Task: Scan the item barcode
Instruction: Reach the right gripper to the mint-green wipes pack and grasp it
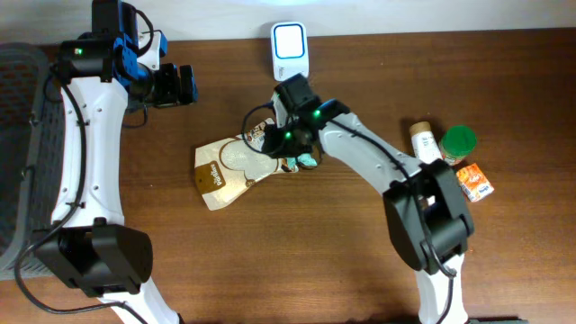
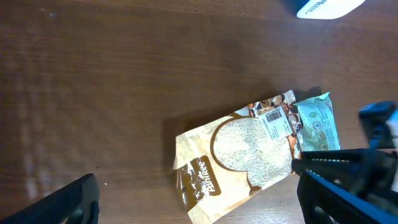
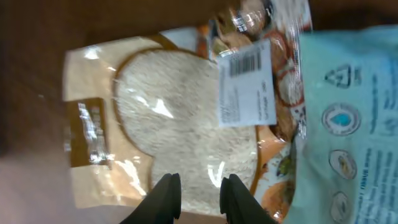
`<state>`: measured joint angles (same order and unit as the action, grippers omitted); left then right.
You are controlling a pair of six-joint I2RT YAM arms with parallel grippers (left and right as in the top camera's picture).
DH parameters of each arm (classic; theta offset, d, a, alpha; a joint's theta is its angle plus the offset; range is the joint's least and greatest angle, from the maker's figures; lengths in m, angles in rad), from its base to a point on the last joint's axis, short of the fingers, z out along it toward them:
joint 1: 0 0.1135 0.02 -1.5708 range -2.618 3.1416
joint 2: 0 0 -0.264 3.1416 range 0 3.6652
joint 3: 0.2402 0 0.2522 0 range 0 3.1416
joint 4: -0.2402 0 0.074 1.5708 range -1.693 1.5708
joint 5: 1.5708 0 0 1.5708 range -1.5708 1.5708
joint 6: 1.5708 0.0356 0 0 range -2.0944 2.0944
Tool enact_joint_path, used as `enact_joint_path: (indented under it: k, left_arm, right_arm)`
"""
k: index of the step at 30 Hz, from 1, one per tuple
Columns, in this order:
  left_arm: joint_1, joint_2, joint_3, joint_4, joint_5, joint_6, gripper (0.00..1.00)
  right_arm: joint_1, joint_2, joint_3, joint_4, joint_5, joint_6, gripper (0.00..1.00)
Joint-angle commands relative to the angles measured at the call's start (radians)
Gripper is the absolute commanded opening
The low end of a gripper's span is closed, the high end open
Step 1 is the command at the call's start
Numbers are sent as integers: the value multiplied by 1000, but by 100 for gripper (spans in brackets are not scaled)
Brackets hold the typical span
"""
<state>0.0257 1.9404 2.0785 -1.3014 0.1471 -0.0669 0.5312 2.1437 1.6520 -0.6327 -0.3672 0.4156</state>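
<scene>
Step in hand: pick-up for the scan. Right gripper [image 3: 198, 190] sits low over the rice bag [image 1: 225, 166], jaws drawn close with a narrow gap, at the bag's label end. Can't tell whether any film is pinched. Left gripper [image 1: 180, 85] hangs wide open and empty, well apart up-left. The bag lies flat mid-surface, barcode label [image 3: 245, 87] face-up, and a teal packet [image 3: 348, 124] overlaps its label-end corner. The scanner [image 1: 290, 49] stands at the far edge, just behind the right wrist. Next move likely has the right gripper move the teal packet away to the right, with the rice bag left lying. The surface [image 1: 297, 252] is dark brown wood grain, mostly bare. There's a grey basket [image 1: 18, 135] at the left edge and a bottle [image 1: 423, 139], a green-lid jar [image 1: 459, 142] and an orange packet [image 1: 474, 180] clustered right. Of the room, only a pale strip shows past the far edge.
</scene>
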Motion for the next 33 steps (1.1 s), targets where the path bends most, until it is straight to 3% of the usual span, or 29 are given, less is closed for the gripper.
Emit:
enact_joint_path:
  k: [1,7,13,19,23,26,27,28,33]
  left_arm:
    - [3,2,1,-2,10,19,99]
    - [3,2,1,-2,10,19,99]
    - [3,2,1,-2,10,19,99]
    - [3,3,1,-2,10,19,99]
    - [3,2,1,-2,10,19,99]
    - [3,2,1,-2,10,19,99]
    - [3,2,1,-2,11,19,99]
    - [3,2,1,-2,10,19,99]
    - [3,2,1,-2,10,19,99]
  right_arm:
    - [-28,21,-2,-44,65,16,22]
    - [-143,9,3,-212,89,0,24]
    - [-254,7,3,-285,58,-163,27]
    - [-284,-24,50,-359,1,-289,29]
    - [-270,-53,151,-417,1,-300,29]
    - [-256,-52,168,-381,6,-281,24]
    - [-249,-49,167,-370,15,-262,19]
    - [-241,-40,165,-349,24,-230,4]
    - [-215,13,160,-317,72,-174,4]
